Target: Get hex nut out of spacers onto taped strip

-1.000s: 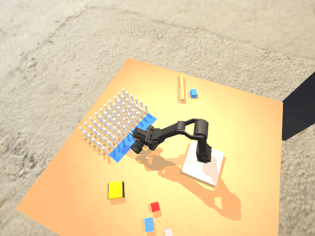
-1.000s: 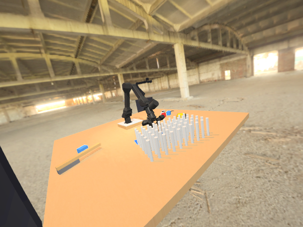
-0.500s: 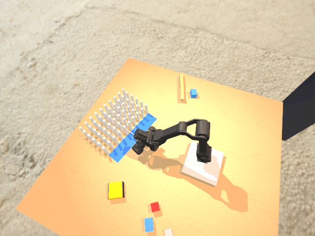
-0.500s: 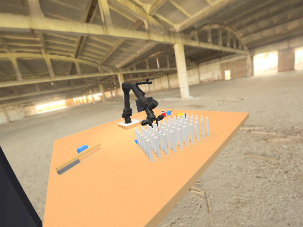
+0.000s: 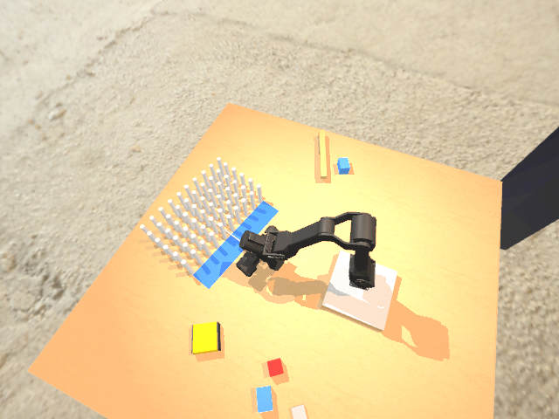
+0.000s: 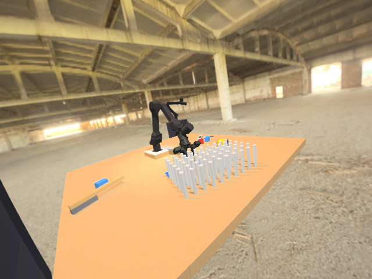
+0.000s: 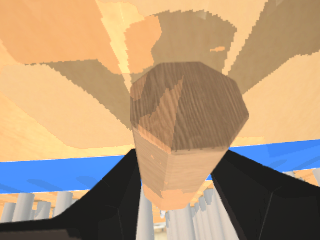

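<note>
My gripper is shut on the wooden handle of a tool, above the blue taped strip and its near edge. The tool's thin pale shaft runs from the gripper over the strip toward the standing spacers. Its far end is lost among them, and I cannot tell how low it is. The many white-grey spacers look upright in rows. The hex nut cannot be made out; the strip's middle is partly hidden by the gripper.
A long yellow and grey bar and a blue block lie beyond one end of the strip. A yellow block, a red cube, another blue block and a pale block lie toward the opposite side.
</note>
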Controlling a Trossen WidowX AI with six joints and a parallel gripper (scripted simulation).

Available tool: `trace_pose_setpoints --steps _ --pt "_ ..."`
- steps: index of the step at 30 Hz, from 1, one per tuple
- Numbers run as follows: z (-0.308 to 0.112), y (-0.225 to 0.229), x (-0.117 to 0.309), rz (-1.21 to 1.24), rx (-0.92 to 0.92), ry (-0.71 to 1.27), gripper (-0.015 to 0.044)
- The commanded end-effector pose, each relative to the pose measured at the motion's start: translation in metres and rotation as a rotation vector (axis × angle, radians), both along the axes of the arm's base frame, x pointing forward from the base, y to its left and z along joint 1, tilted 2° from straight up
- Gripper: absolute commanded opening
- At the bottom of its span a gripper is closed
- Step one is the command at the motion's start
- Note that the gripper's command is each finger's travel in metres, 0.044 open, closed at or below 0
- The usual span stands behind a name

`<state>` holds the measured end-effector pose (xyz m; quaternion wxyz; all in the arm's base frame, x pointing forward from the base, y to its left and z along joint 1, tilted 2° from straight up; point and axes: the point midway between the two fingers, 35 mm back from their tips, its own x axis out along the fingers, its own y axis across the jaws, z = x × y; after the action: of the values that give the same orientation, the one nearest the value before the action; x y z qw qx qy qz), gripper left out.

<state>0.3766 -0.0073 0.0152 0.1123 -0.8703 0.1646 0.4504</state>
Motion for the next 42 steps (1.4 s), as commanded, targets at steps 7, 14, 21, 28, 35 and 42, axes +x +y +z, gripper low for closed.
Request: trace_pose_setpoints --steps 7,14,21,28,35,42 --pt "0.000 0.003 -0.008 -0.004 0.003 0.001 0.0000" --pt "0.000 0.005 -0.013 -0.004 0.003 0.001 0.0000" --pt "0.000 0.007 -0.017 -0.004 0.003 0.002 0.0000" --pt "0.000 0.008 -0.022 -0.004 0.003 0.002 0.0000" --pt "0.000 0.010 -0.026 -0.003 0.004 0.003 0.0000" --pt "0.000 0.012 -0.031 -0.003 0.004 0.003 0.0000"
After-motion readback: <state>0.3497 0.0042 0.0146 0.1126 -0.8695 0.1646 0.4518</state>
